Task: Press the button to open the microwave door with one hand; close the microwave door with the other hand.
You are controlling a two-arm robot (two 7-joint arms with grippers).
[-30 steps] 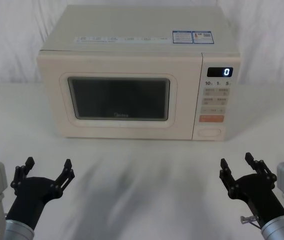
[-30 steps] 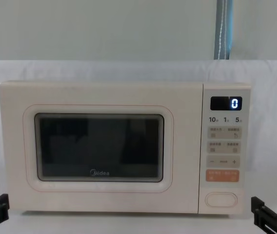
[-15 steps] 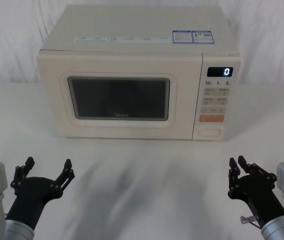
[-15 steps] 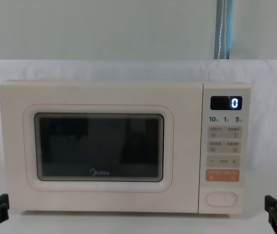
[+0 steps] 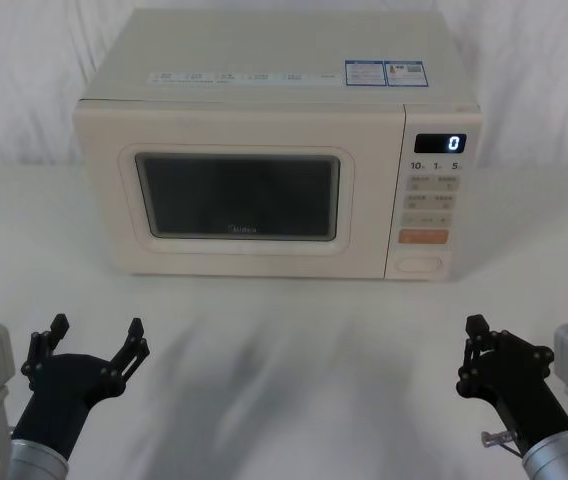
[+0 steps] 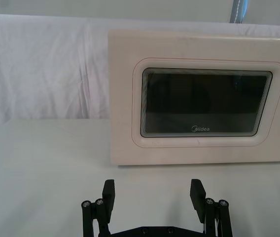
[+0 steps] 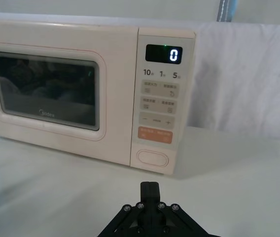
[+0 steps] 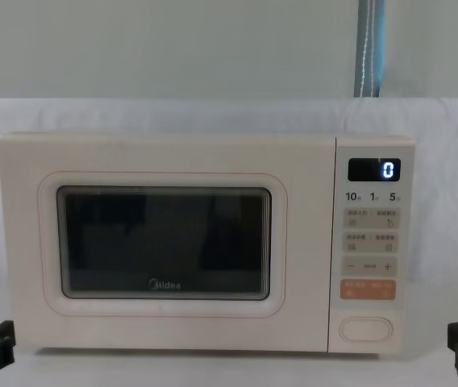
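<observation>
Squarely at the far middle of the white table [image 5: 294, 340] sits the microwave [image 5: 264, 90], a cream box with its front turned toward the robot. Its door [image 5: 239, 195] lies flush with the front, the dark rounded window taking up most of the panel, with the small logo under the glass. To the right of the door runs the narrow key panel [image 5: 430, 195], topped by a display [image 5: 439, 143] showing 0. Below the small grey-labelled keys comes an orange key [image 5: 423, 237], and under that, lowest on the panel, the wide cream button [image 5: 420, 264]; in the right wrist view the same button [image 7: 153, 158] sits near the bottom right corner of the front.

Both arms hang low over the near edge of the table, well apart from the oven. The left gripper [image 5: 94, 338] is at the near left, roughly in line with the left end of the microwave, its two black fingers spread wide with nothing between them; the left wrist view shows the left gripper [image 6: 152, 195] with its pads facing the door from a distance. The right gripper [image 5: 474, 335] is at the near right, a little right of the key panel, with its fingers pressed together into a single black tip and pinching nothing; in the right wrist view that joined tip [image 7: 150, 190] points toward the button, with bare table between them. White cloth [image 5: 24, 80] hangs behind the oven
</observation>
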